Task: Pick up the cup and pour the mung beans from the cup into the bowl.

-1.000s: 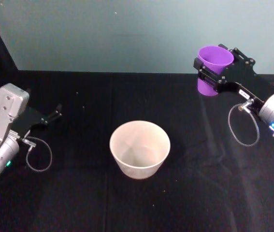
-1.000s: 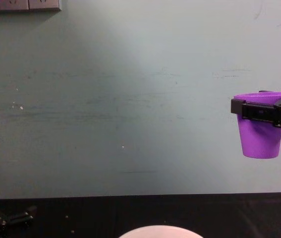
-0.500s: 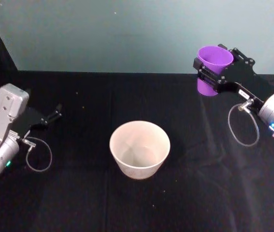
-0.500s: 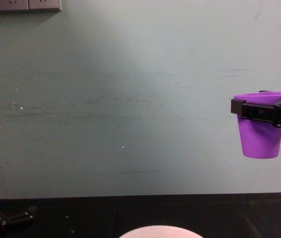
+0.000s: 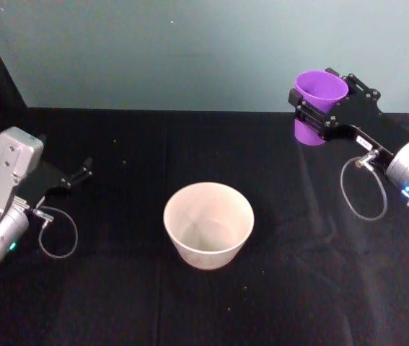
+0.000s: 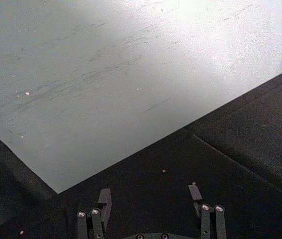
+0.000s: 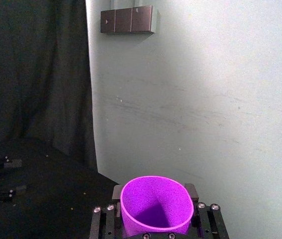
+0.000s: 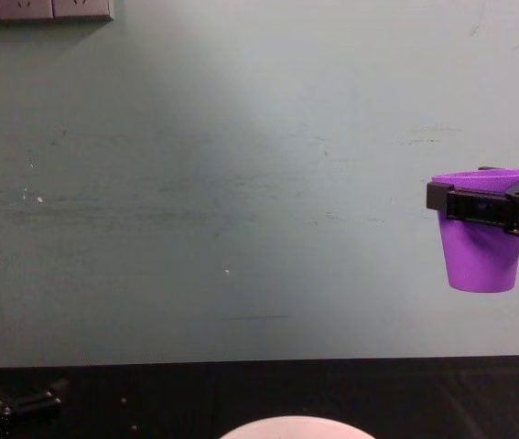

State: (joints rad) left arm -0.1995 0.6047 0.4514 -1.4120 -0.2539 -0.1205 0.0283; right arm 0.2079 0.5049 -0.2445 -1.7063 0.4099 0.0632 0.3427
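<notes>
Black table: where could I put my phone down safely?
Bare cloth lies along the near edge of the table, in front of the bowl, and between the bowl and the back wall. Crowded: the left side, by the open left gripper, and the right, where the right gripper holds the cup aloft.

Your surface (image 5: 117, 303), covered in black cloth right up to the pale green wall (image 5: 190, 50), one pinkish-white bowl (image 5: 208, 254) standing upright on it near the middle, a few tiny pale specks (image 6: 163, 171) scattered across the cloth
</notes>
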